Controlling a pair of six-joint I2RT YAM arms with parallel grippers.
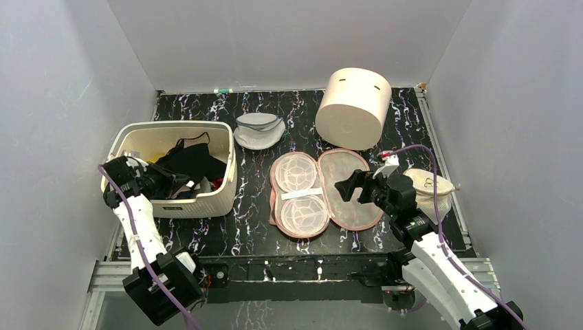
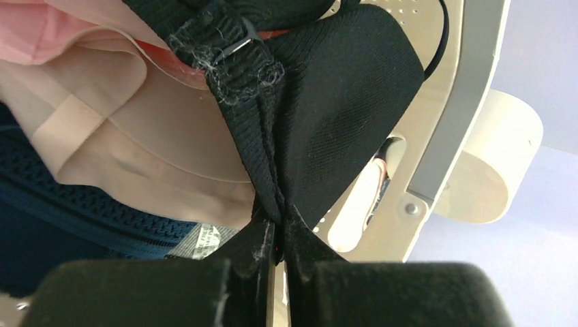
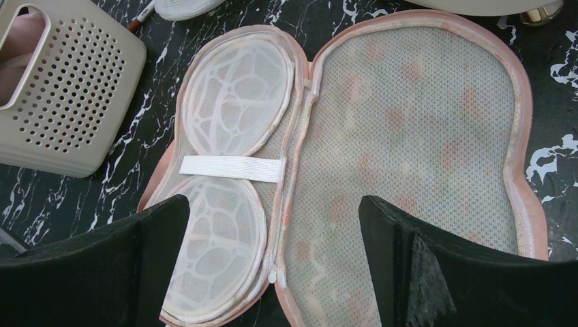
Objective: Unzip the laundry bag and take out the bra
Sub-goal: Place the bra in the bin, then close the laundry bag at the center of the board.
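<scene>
My left claw (image 2: pixel 277 237), shut on the bra (image 2: pixel 341 102), hangs over the basket (image 1: pixel 201 203) left of the open laundry bag (image 3: pixel 409 136); my right claw (image 3: pixel 272 221) gapes empty above it.

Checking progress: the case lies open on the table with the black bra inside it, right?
No. The case lies open on the table, but the bra is pinched in the left end effector at the basket; the left wrist view shows it.
</scene>
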